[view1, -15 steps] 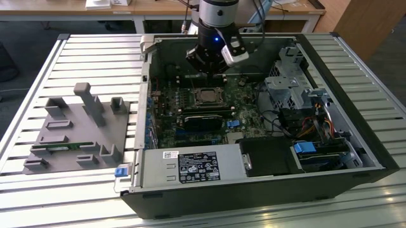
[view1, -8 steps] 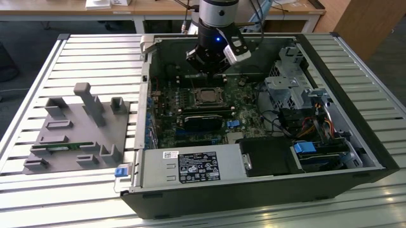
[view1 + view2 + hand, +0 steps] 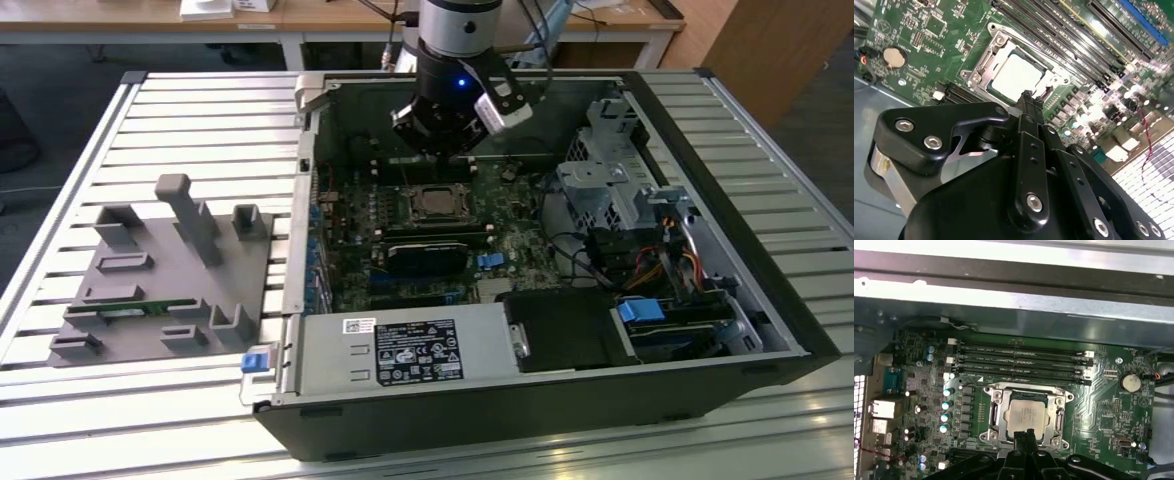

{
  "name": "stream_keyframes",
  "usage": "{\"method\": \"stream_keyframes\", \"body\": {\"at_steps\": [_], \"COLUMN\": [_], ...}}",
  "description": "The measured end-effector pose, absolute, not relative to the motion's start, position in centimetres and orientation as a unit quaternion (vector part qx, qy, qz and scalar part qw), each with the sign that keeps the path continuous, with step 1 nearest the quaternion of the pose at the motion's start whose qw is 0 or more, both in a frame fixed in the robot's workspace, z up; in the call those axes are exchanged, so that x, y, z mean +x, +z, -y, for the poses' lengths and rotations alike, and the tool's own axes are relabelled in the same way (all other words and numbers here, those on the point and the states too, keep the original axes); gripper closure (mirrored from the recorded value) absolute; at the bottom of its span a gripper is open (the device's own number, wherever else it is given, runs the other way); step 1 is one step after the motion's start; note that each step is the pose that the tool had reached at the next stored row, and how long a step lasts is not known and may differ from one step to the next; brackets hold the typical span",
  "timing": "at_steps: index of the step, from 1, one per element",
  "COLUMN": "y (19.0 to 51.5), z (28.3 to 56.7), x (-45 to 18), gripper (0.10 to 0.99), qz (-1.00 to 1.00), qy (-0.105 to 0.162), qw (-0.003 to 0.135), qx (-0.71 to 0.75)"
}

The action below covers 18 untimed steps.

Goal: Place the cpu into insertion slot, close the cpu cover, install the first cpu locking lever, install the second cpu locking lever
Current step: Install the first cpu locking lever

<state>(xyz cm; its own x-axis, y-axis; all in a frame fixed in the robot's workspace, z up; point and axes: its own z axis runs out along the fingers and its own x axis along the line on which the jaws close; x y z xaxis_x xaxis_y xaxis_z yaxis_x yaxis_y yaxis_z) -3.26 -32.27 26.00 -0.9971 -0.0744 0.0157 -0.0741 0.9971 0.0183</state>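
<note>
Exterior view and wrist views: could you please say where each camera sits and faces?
Exterior view: off the arm, high, looking down into the open computer case; arm and gripper show.
First wrist view: on the wrist, facing the motherboard; fingers show.
Second wrist view: on the wrist, oblique across the motherboard; gripper linkage shows.
Shared: the cpu, in both wrist views.

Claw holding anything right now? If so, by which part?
Nothing is held. The claw is shut, tips together with nothing between them, over an edge of the cpu cover; the cpu lies framed by it.
</note>
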Motion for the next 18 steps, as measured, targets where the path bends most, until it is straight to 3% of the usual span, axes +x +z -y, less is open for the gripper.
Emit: {"method": "stream_keyframes", "body": {"at_steps": [18], "y": [26.0], "z": [32.3], "x": [-4.5], "gripper": [0.973], "qz": [0.997], "qy": [-0.011], "qw": [0.003], "qx": [0.074]}}
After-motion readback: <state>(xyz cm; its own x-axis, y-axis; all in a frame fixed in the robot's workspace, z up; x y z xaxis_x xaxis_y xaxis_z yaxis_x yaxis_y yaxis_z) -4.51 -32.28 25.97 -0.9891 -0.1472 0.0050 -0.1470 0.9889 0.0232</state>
